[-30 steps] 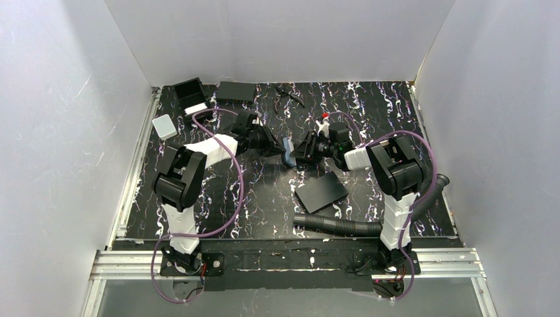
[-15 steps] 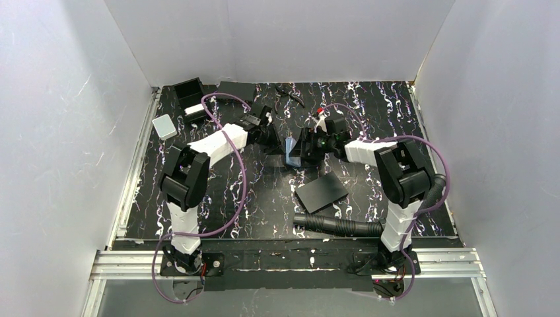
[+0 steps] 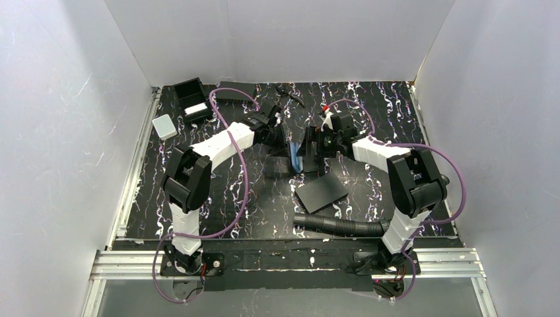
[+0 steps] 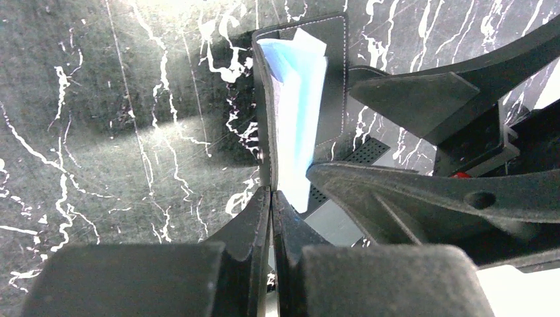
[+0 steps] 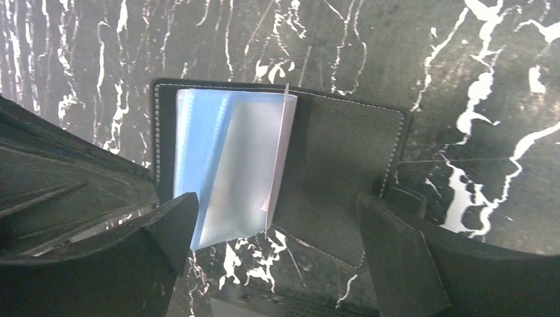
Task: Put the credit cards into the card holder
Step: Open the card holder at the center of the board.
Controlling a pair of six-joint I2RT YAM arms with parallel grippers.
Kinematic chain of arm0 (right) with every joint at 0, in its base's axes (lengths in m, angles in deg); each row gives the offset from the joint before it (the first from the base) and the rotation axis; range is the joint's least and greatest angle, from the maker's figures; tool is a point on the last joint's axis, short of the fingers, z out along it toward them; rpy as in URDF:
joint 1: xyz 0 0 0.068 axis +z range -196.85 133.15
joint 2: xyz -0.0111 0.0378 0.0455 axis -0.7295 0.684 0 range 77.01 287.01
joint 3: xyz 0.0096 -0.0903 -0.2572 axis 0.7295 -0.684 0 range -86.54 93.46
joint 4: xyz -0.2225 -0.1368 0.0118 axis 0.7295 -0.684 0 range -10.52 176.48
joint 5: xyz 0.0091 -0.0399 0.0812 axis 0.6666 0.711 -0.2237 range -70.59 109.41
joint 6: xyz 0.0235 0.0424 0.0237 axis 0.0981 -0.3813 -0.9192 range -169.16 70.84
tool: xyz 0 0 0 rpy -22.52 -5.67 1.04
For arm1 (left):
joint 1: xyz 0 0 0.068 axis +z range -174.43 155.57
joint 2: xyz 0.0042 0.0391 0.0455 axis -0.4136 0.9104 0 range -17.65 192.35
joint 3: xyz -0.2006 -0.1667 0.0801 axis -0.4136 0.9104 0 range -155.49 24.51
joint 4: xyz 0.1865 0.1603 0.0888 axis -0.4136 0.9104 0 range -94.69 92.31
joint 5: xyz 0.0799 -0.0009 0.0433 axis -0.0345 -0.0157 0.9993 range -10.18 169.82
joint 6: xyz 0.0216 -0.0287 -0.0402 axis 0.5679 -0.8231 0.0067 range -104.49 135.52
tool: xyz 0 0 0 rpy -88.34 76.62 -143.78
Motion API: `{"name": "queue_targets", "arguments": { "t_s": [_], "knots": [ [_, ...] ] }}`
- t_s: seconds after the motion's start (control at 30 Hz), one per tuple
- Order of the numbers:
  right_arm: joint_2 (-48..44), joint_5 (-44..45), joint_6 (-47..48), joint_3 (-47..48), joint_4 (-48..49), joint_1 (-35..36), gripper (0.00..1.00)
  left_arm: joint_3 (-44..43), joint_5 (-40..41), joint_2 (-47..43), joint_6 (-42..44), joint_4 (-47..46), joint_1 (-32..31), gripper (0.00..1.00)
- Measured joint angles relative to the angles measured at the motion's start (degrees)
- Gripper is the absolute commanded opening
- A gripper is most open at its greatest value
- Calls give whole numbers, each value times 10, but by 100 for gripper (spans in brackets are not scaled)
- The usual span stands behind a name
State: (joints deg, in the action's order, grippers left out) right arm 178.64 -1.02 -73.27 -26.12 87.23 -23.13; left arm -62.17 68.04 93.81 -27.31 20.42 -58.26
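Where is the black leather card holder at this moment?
In the top view the black leather card holder is central, between the two pincers: the left pincer is shut on its edge and the open right pincer faces it.

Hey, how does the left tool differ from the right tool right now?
The left tool is shut, pinching the holder by its cover edge; the right tool stands wide open and grips nothing. The left tool meets the holder edge-on, while the right tool faces its open inside and straddles it. Both are black, two-fingered and at the holder.
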Motion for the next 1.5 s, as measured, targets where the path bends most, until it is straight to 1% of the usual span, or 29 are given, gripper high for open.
{"name": "queue_targets", "arguments": {
  "t_s": [0.17,0.33,0.57,0.83,0.87,0.97,1.3,1.5],
  "knots": [
    [0,7,14,-3,-11,-2,100,-2,4,0,2,18,0,0],
    [0,-8,10,-18,12,-2,100,-6,3,0,2,24,0,0],
    [-15,-38,-19,-41,55,-2,100,-10,2,0,2,24,0,0],
    [-22,-48,-33,-43,77,-2,100,-12,-1,0,3,24,0,0],
    [-22,-49,-34,-43,79,-2,96,-12,-2,0,2,24,0,0],
    [-21,-51,-38,-43,84,-1,92,-12,-2,0,3,24,0,0],
    [-9,-52,-39,-43,85,5,93,-12,-3,0,3,24,0,0],
    [2,-50,-36,-43,84,12,82,-12,-4,0,3,25,0,0]
  ]
}}
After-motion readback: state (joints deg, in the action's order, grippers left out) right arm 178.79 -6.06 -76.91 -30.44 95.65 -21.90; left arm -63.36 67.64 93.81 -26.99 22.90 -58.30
